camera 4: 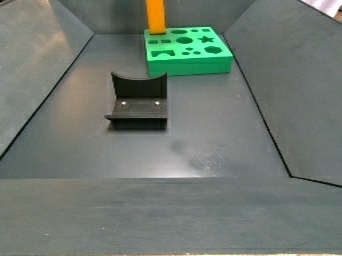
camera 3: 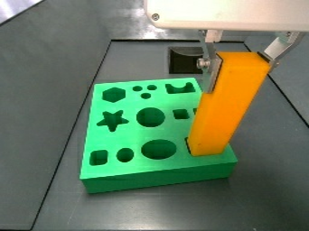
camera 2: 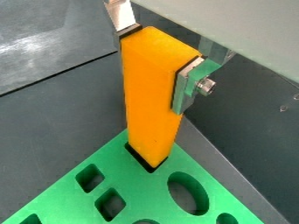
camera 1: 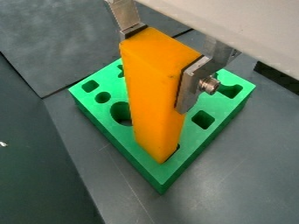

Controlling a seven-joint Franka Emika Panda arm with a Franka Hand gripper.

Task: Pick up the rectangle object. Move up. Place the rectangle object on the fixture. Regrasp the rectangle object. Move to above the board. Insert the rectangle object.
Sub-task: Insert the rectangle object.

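Fixture (camera 4: 136, 100) on dark floor (camera 4: 201, 150); fingers (camera 1: 197, 77) grip rectangle object (camera 1: 158, 96) over board (camera 1: 140, 140).

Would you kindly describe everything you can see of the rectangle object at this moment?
The rectangle object is a smooth, plain orange-yellow block, plastic-looking, long with flat faces. It stands upright, its lower end just over a rectangular hole at a corner of the green board, where a dark gap shows around it in a wrist view. The gripper clamps its upper end between silver fingers. Nothing else touches it.

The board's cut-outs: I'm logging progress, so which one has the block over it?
The rectangular slot at the board's corner: the rectangle object, held by the claw, is over it, not yet in it; all are empty.
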